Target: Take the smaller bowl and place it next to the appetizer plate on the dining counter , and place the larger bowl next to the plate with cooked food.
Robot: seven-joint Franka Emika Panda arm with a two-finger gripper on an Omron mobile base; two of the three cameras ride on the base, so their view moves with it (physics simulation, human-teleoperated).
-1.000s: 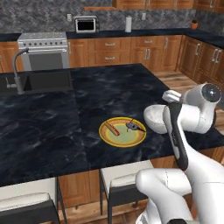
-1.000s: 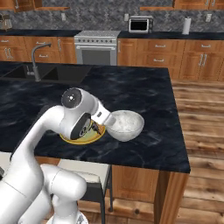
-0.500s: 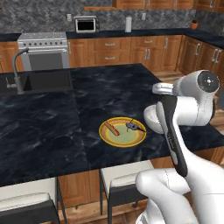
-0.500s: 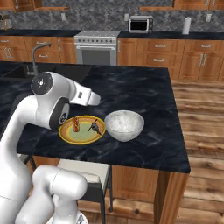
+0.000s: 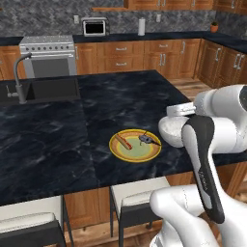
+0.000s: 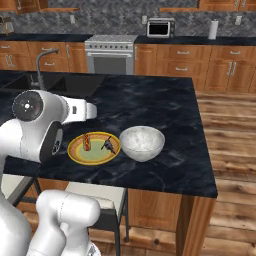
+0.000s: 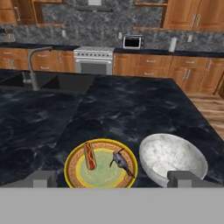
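the larger bowl (image 6: 142, 142) sits upright on the dining counter (image 6: 165, 107), just beside the plate with cooked food (image 6: 94, 148), on that plate's right in the right base view. same layout in the hand view: marbled white-grey bowl (image 7: 172, 159) right of the yellow plate (image 7: 101, 164), a small gap between them, not touching as far as i can tell. yellow plate carries a brownish stick-like piece and a dark piece. in the left base view the bowl (image 5: 170, 130) is partly hidden behind the white arm, plate (image 5: 135, 145) fully visible near the counter's front edge. gripper (image 7: 112, 179) is released, fingers spread wide with nothing between them, raised above and behind the plate and bowl, looking forward over them. one finger tip (image 7: 43, 179) shows lower left, the other lower right. sink with faucet (image 6: 43, 62) at the counter's left end, stove (image 6: 111, 52) and microwave (image 6: 160, 27) on the back wall, stool (image 5: 135, 197) under the counter's front edge.
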